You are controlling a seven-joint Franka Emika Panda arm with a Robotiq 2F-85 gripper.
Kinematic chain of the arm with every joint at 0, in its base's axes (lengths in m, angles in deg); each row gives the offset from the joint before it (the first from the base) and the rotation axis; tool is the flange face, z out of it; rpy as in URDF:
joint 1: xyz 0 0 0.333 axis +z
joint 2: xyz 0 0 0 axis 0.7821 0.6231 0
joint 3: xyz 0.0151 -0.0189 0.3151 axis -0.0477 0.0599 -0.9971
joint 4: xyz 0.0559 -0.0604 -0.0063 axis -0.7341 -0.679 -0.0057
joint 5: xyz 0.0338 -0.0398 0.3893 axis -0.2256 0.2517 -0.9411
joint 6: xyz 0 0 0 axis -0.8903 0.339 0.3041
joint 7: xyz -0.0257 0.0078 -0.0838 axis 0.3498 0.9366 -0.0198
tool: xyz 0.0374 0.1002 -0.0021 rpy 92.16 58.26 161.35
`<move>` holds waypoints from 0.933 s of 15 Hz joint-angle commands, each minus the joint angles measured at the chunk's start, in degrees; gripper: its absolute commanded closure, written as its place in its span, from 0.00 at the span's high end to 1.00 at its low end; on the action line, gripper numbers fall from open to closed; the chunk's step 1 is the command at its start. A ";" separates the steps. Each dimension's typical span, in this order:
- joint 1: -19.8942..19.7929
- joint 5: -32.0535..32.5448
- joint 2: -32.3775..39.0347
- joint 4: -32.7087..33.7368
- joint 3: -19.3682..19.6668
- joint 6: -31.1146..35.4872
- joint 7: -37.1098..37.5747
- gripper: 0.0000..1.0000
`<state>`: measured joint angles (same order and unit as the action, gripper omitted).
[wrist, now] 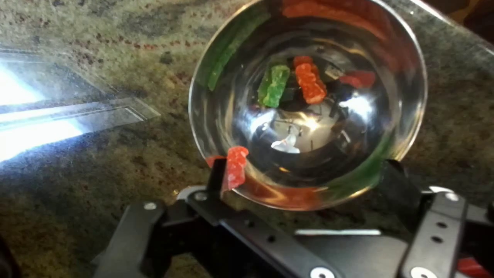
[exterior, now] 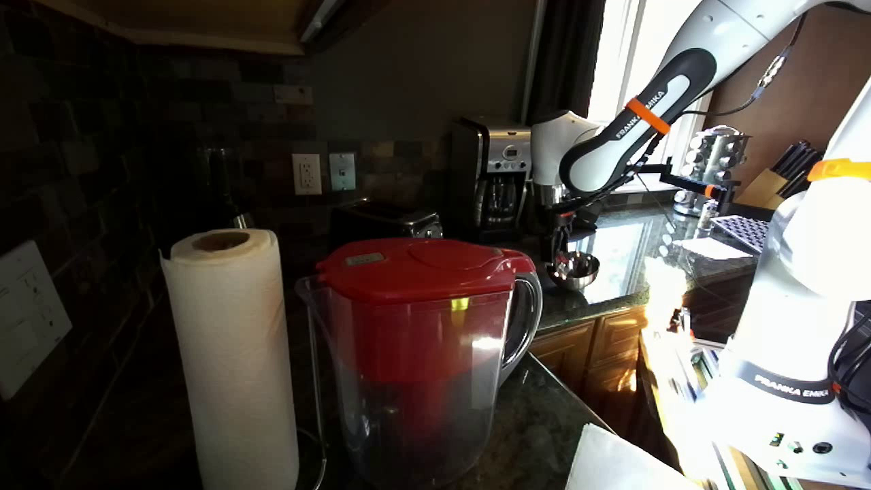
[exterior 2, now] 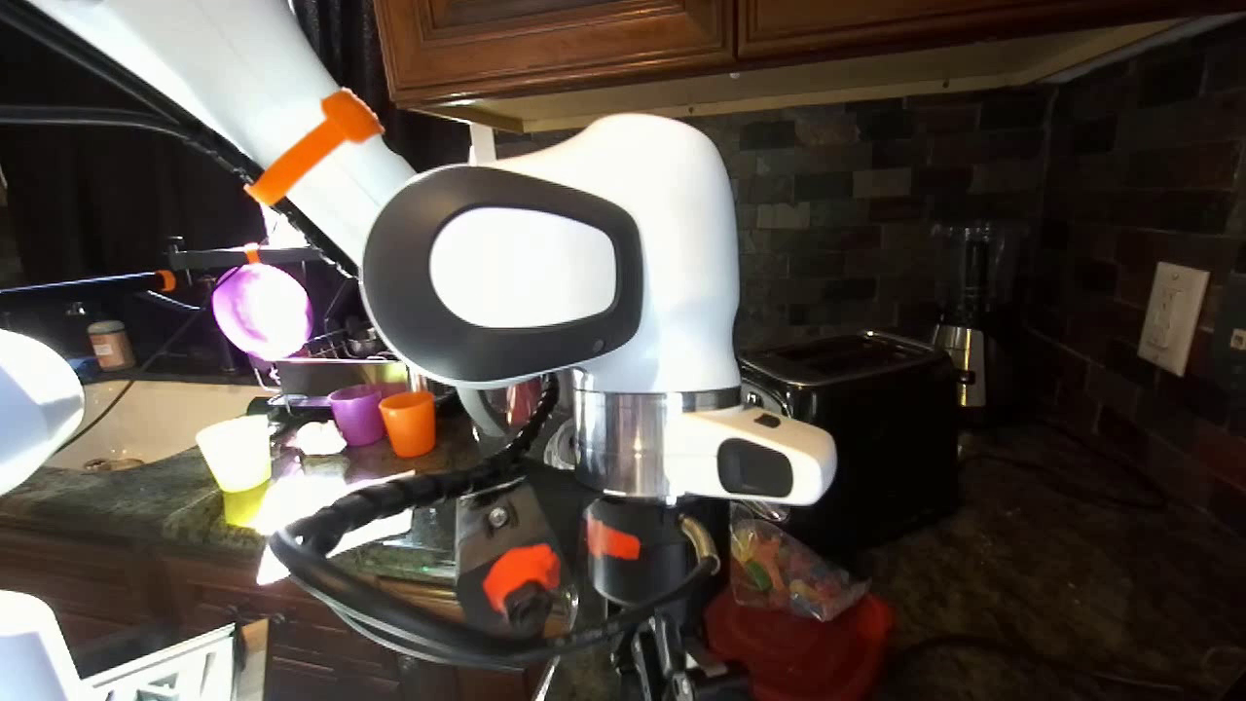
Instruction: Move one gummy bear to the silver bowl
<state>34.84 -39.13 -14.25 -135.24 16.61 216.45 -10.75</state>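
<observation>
The silver bowl (wrist: 409,83) stands on the stone counter below my gripper, and it also shows in an exterior view (exterior: 577,269). In the wrist view a green gummy bear (wrist: 274,85) and an orange-red gummy bear (wrist: 309,80) lie in it. A small red patch beside them may be a reflection. My gripper (wrist: 305,165) is open, its fingers wide apart at the bowl's near rim. A red gummy bear (wrist: 236,168) rests against the inner side of the left finger, seemingly stuck to it, over the rim. The gripper also shows in an exterior view (exterior: 559,241).
A bag of gummies (exterior 2: 793,570) lies on a red lid or container (exterior 2: 808,647) beside the toaster (exterior 2: 857,428). Orange (exterior 2: 408,424) and purple (exterior 2: 357,414) cups stand near the sink. A coffee maker (exterior: 500,177) stands behind the gripper. A red pitcher (exterior: 415,327) stands nearer that camera.
</observation>
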 commanded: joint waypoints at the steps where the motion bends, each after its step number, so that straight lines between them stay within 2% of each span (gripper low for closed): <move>1: -0.99 1.58 -2.61 -3.10 0.45 4.35 0.95 1.00; 6: -2.36 3.09 -2.52 -4.10 0.09 8.82 2.13 1.00; 14: -2.85 4.85 -3.63 -6.46 -0.04 10.84 0.89 1.00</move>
<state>32.62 -36.52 -15.46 -138.42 16.61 225.06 -9.88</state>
